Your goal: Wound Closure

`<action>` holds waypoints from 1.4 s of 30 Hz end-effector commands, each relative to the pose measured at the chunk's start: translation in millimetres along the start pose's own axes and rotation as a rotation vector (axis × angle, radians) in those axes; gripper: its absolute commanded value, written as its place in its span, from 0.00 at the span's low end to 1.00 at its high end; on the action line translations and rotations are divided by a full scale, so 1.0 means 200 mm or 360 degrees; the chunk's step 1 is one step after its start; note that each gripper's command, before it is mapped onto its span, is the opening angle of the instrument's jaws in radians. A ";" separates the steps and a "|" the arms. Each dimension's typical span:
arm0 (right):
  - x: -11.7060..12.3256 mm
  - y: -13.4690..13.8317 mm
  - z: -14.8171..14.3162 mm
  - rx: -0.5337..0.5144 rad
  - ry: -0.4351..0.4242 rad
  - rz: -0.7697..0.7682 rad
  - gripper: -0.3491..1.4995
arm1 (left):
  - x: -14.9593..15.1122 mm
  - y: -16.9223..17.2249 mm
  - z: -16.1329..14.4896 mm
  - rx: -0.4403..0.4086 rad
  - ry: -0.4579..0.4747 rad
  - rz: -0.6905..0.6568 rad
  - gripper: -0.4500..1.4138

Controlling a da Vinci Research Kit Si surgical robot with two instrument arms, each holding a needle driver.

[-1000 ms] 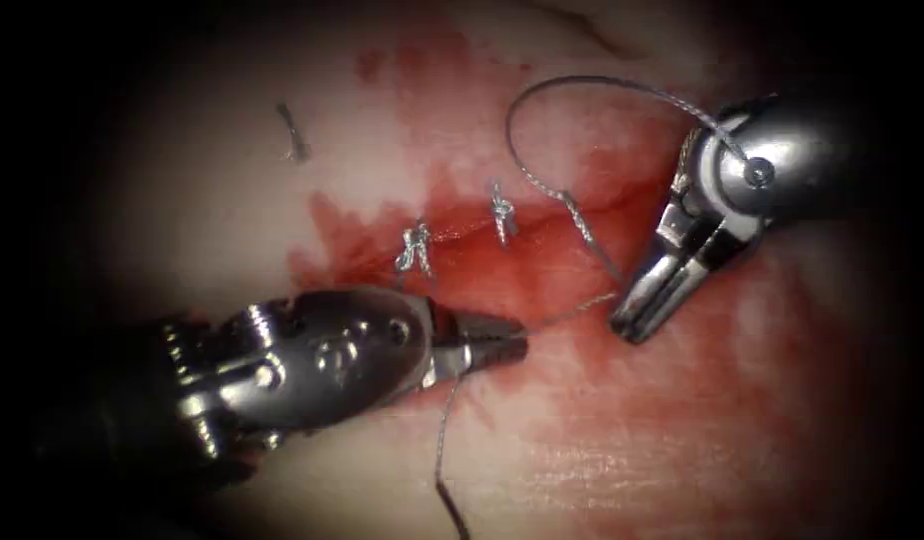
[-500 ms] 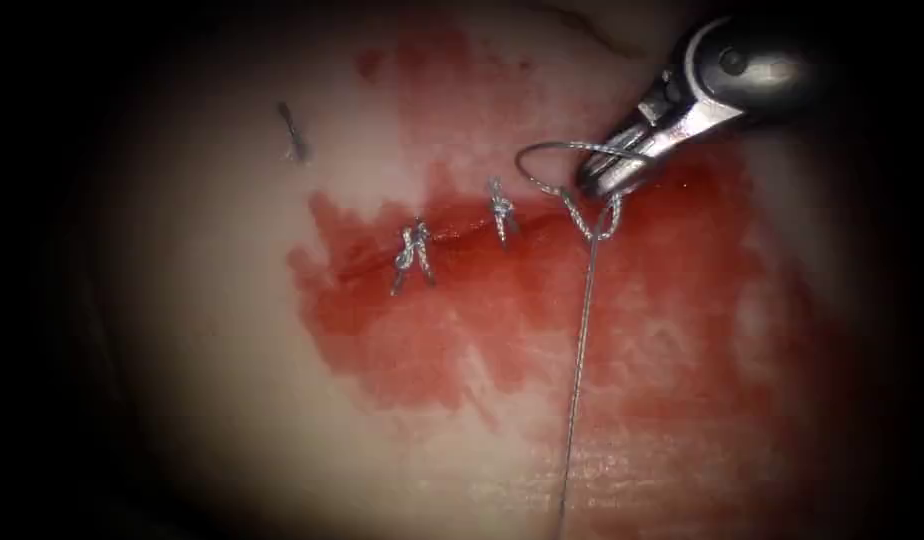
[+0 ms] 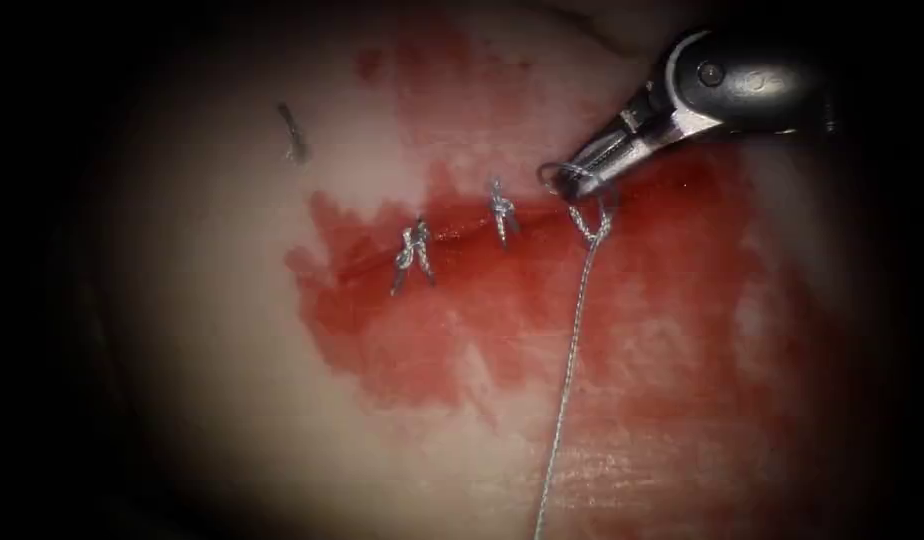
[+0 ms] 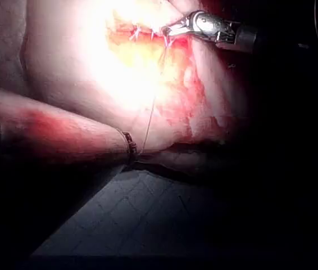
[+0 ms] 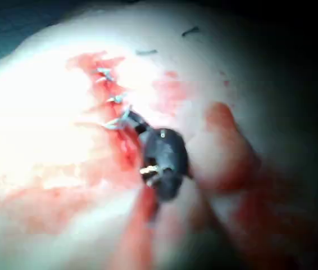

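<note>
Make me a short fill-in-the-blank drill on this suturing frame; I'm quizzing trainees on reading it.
1. The right tool has its jaws shut on the ____.
2. Left of that tool, ____ finished knots sit on the cut.
3. A cut thread end lies on the ____.
4. The thread runs from the loop toward the picture's ____ edge.

Missing words: thread; two; tissue; bottom

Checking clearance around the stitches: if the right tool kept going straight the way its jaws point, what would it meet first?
Probably the middle knot: the right tool, shut on the thread loop, points down-left along the cut. Depth is unclear.
</note>
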 end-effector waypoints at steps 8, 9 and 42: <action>-0.002 0.006 0.003 -0.0045 -0.0007 0.0016 0.00 | -0.016 0.016 0.001 -0.0021 -0.0011 -0.0018 0.05; -0.001 0.006 0.003 -0.0059 -0.0003 0.0020 0.00 | -0.018 0.019 0.000 -0.0023 -0.0012 -0.0029 0.05; -0.006 0.019 -0.001 -0.0208 -0.0053 0.0099 0.00 | -0.025 0.047 0.003 -0.0112 -0.0005 -0.0043 0.05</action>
